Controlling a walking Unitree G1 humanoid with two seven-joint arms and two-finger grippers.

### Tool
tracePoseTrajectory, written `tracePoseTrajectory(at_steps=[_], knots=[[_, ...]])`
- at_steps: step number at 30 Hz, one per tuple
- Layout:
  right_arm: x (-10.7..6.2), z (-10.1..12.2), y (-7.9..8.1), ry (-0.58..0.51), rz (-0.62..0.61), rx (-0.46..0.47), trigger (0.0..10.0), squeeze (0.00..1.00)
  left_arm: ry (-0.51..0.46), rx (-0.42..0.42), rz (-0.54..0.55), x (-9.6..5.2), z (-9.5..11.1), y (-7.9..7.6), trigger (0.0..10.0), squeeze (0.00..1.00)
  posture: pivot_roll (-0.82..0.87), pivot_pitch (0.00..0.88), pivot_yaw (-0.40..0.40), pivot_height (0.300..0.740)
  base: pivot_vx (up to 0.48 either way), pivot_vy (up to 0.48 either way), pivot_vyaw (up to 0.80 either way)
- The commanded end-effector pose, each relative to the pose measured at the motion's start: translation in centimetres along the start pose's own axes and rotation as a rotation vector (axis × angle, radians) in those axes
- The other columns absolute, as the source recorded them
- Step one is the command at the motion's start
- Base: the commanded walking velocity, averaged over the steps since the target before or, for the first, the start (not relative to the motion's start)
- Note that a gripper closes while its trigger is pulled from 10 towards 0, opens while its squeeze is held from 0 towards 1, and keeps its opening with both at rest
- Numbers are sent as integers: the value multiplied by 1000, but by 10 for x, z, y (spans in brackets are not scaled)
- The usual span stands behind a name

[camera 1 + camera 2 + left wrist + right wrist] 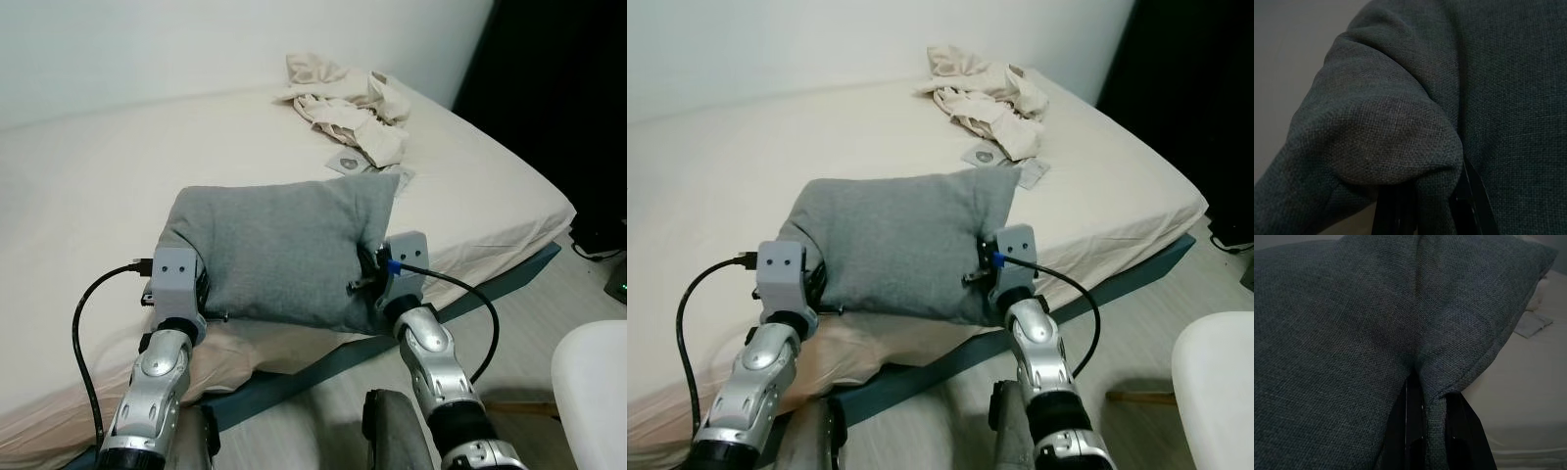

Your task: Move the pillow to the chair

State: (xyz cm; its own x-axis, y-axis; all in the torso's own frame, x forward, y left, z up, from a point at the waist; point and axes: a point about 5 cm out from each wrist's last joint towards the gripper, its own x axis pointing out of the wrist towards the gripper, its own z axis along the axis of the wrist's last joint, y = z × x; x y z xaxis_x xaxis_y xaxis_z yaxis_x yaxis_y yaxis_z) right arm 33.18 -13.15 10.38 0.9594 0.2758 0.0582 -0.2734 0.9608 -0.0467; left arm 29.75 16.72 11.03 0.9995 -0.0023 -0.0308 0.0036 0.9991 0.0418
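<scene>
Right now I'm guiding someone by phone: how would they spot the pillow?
Find the wide cream bed. At its near edge, the grey pillow is pinched between the left gripper and right gripper. It is grey woven fabric, unlike the crumpled cream cloth farther back.

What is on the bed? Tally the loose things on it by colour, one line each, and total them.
Grey: 1, the pillow, pinched by the left gripper and right gripper.
Cream: 1, the crumpled cloth heap.
Pale: 2, small flat packets beside the heap.
Total: 4
</scene>
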Motion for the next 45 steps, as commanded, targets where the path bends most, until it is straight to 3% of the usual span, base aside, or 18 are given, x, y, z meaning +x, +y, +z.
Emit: tracePoseTrajectory(at_steps=[1, 18, 34, 45], knots=[[4, 5, 10, -18, 35, -14, 10000, 0, -27, 16, -41, -1, 3, -7, 10000, 0, 28, 53, -43, 586, 0, 0, 0], [2, 1, 10, 5, 40, -4, 10000, 0, -16, 5, -37, 1, -1, -9, 10000, 0, 22, 68, -37, 661, 0, 0, 0], [8, 5, 16, 6, 84, -9, 10000, 0, -25, 2, 1, 0, -1, 1, 10000, 0, 29, 73, -68, 736, 0, 0, 0], [7, 2, 17, 26, 105, -11, 10000, 0, -26, -9, -16, 0, -2, 0, 10000, 0, 21, 76, -69, 740, 0, 0, 0]])
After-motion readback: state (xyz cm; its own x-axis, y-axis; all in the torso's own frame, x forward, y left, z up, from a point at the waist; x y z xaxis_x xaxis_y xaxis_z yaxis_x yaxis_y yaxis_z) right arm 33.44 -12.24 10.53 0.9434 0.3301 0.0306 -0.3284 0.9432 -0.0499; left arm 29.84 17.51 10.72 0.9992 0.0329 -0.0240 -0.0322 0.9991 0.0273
